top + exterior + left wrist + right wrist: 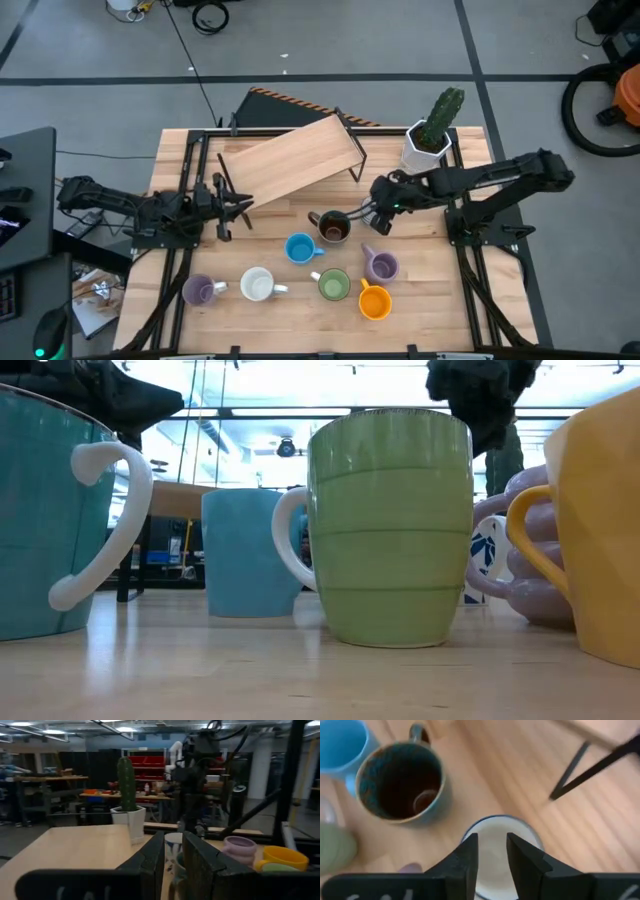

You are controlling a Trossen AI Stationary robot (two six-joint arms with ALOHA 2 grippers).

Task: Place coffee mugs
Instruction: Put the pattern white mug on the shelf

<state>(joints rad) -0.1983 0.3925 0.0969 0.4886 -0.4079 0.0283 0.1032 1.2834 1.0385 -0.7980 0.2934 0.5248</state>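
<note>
Several coffee mugs stand upright on the wooden table [440, 290]: dark brown [331, 228], blue [299, 248], green [333, 286], orange [373, 301], white inside [257, 286], and two purple [200, 290] [381, 266]. Another white mug [495, 851] stands under my right gripper [491, 840] [364, 220], whose fingers slant down over its mouth, slightly apart with nothing between them. I see no touch. My left gripper [173, 836] [243, 205] waits at the table's left, pointing level toward the right, its fingers narrowly apart and empty.
A light wooden shelf on black legs [290, 160] lies askew at the table's far middle. A white pot with a cactus [428, 140] stands at the far right, close behind my right arm. The dark brown mug [400, 782] sits right beside the white mug.
</note>
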